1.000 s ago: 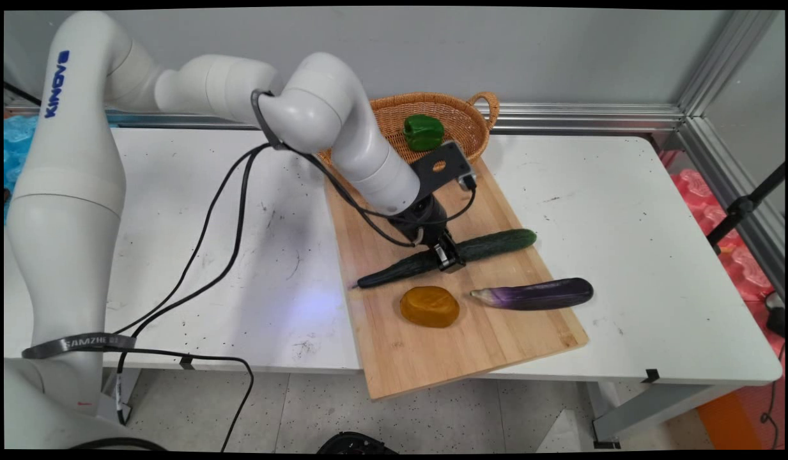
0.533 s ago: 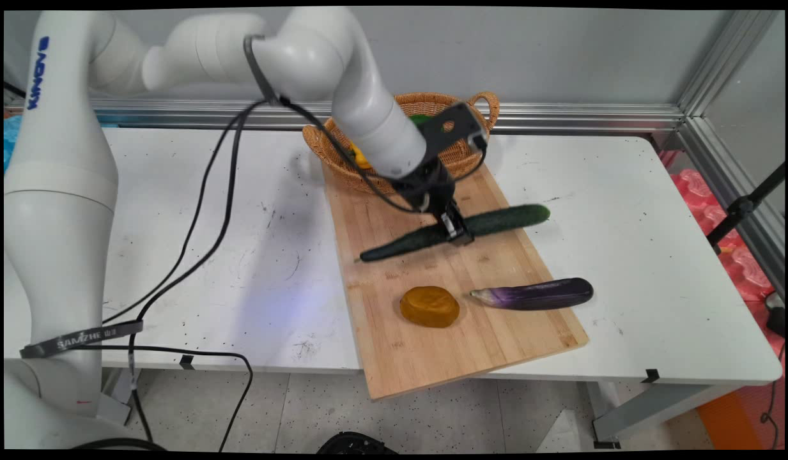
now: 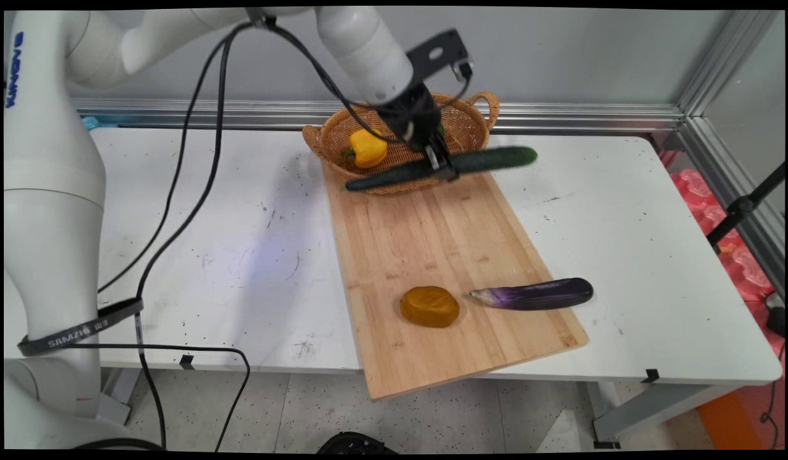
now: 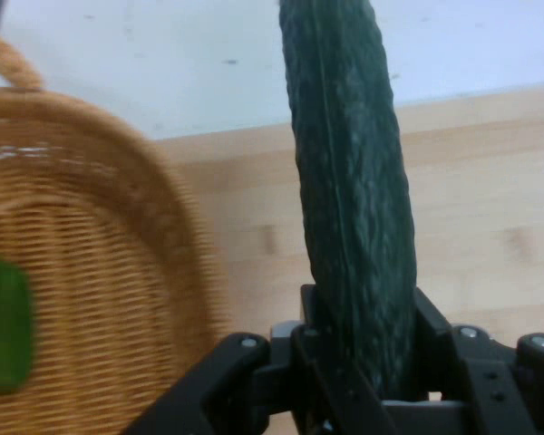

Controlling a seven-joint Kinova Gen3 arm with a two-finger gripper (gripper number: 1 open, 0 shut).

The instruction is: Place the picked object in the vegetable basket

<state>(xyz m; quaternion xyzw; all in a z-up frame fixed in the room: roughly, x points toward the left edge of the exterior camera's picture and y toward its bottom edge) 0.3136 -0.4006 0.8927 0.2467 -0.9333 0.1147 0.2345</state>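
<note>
A long dark green cucumber (image 3: pixel 489 158) hangs level in the air, held near its middle by my gripper (image 3: pixel 442 167), which is shut on it. It hovers over the front rim of the wicker basket (image 3: pixel 473 131) and the far end of the wooden cutting board (image 3: pixel 432 243). Inside the basket lies a yellow bell pepper (image 3: pixel 367 147). In the hand view the cucumber (image 4: pixel 349 190) runs up from between my fingers (image 4: pixel 435 331), with the basket (image 4: pixel 91 272) at the left and a green pepper (image 4: pixel 2 335) inside it.
On the near part of the board lie an orange-brown lump (image 3: pixel 429 306) and a purple eggplant (image 3: pixel 534 294) that overhangs the board's right edge. Black cables (image 3: pixel 176 191) trail from the arm over the table's left half. A metal rail runs along the back wall.
The cucumber has been lifted off the board and carried up and back towards the basket, staying gripped throughout. The arm has risen, uncovering the yellow pepper.
</note>
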